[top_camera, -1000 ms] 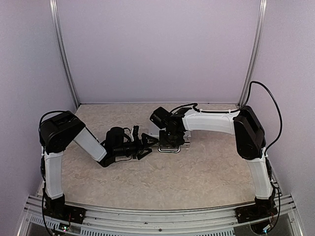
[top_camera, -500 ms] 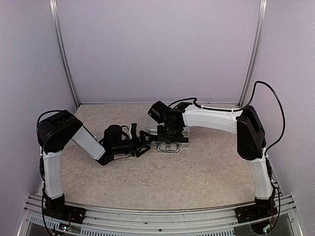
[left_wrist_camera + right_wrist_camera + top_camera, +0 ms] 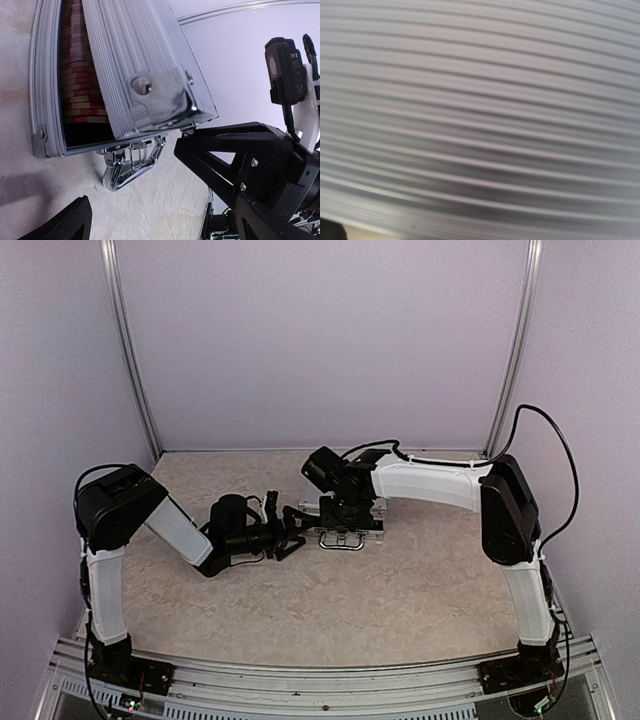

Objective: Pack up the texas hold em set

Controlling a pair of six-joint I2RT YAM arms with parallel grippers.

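While hovering low just beside the left end of the silver briefcase [image 3: 365,530], holding the left gripper [image 3: 292,537] spread wide, 2 black fingers [image 3: 250,170] gripping nothing. Lying in the middle of the table [image 3: 420,590] between the 2 grippers, ribbed lid [image 3: 135,45] tilting ajar over 1 row of red chips [image 3: 77,75], chrome handle [image 3: 116,177] hanging at the near edge. Hanging the right gripper [image 3: 345,510] directly over that lid, filling its wrist view with blurred ribs and leaving apart or together impossible to tell.
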